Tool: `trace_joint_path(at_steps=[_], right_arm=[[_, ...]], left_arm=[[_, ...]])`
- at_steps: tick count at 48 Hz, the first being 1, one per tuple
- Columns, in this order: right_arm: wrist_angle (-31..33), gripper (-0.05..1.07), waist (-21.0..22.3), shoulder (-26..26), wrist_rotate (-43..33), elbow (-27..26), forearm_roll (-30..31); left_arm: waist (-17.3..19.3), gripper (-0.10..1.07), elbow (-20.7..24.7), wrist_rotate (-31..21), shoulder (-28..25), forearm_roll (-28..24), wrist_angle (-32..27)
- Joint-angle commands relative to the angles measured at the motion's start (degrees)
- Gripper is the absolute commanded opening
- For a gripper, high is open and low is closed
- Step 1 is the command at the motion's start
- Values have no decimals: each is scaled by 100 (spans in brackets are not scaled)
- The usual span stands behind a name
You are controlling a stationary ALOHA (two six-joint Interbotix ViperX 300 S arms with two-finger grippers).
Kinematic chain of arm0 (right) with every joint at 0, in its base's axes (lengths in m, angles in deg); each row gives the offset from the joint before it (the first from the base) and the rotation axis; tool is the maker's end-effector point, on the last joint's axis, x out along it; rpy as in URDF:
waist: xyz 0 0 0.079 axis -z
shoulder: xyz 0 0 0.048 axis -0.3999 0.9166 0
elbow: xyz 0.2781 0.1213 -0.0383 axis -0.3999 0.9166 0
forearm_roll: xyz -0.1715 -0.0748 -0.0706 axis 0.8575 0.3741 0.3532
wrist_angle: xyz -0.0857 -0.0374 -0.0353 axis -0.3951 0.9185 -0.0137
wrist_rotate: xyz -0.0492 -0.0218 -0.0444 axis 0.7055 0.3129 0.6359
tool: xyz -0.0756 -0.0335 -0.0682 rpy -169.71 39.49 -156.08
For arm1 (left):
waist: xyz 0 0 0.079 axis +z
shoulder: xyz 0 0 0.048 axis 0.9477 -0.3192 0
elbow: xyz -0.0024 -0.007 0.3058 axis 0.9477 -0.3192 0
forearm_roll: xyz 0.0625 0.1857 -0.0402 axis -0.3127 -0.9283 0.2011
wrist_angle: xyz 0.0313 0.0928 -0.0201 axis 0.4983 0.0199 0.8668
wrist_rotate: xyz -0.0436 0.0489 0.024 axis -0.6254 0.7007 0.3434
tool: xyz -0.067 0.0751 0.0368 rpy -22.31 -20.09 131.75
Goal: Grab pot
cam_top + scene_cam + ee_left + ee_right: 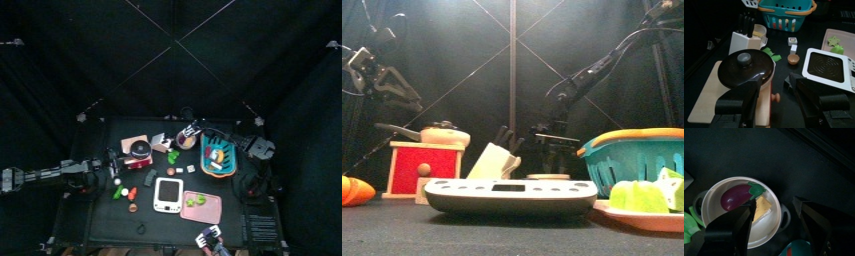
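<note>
The right gripper (774, 215) hangs over the pot (741, 210) with its jaws wide apart, one on each side of the rim, placed, I'd judge, to drop and pinch the wall; the pot sits at the back of the table beside the teal basket (221, 157), holding a toy eggplant (736, 195) and a yellow piece. The left gripper (777, 97) rests by the dark-lidded pot (745, 70), jaws parted on nothing; no writing is readable anywhere.

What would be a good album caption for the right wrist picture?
Open right tool poised above the small pot holding a toy eggplant and a yellow piece.
</note>
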Motion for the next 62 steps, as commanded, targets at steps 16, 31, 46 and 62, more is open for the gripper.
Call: trace_joint_path(at_steps=[16,31,46,62], right_arm=[[-26,80,18,149,-9,-264,123],[-18,52,26,211,-35,-264,114],[185,35,53,-35,-44,-334,97],[396,34,53,-343,-35,-378,70]], left_arm=[[18,85,70,9,-9,-18,26],[18,85,70,9,-9,-18,26],[18,85,70,9,-9,-18,18],[18,85,70,9,-9,-18,18]])
